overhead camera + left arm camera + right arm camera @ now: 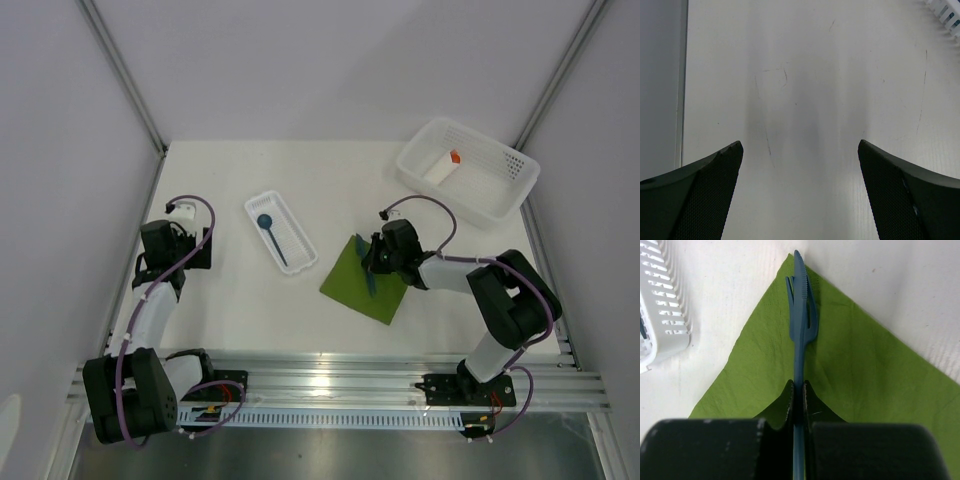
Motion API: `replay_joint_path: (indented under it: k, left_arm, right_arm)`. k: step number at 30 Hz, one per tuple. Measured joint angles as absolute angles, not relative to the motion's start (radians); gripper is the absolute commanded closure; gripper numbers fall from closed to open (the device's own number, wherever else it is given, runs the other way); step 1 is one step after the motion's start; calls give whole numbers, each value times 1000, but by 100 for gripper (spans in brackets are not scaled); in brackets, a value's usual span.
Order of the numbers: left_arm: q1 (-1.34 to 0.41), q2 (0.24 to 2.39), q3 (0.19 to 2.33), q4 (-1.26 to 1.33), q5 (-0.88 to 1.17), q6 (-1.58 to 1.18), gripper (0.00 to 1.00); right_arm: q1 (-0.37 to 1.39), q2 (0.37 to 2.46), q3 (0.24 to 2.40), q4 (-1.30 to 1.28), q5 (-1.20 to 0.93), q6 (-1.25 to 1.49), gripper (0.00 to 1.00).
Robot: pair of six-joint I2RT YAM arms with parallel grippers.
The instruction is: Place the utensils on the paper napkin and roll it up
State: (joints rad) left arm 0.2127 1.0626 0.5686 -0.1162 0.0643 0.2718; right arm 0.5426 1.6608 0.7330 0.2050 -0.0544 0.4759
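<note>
The olive-green paper napkin (pixel 365 280) lies right of the table's centre; it fills much of the right wrist view (pixel 865 375). My right gripper (pixel 374 256) is shut on the handle of the blue knife (pixel 801 315), holding it on edge over the napkin with its blade pointing at the napkin's far corner. In the right wrist view the gripper (pixel 798 385) pinches the thin handle. The blue spoon (pixel 272 235) lies in the narrow white tray (pixel 296 222). My left gripper (pixel 800 145) is open and empty over bare table at the left (pixel 196 240).
A large white basket (pixel 500 170) at the back right holds a white piece with an orange tip (pixel 446 164). The narrow tray's corner shows at the left of the right wrist view (pixel 665 315) and top right of the left wrist view (pixel 945 12). Walls close both sides.
</note>
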Motion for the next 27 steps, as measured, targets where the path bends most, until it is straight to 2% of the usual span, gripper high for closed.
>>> replay_joint_path:
  k: [27]
  left_arm:
    - [213,1069,569,-118,65,272,1]
  right_arm:
    - [524,1579,701,201,-67,497,100]
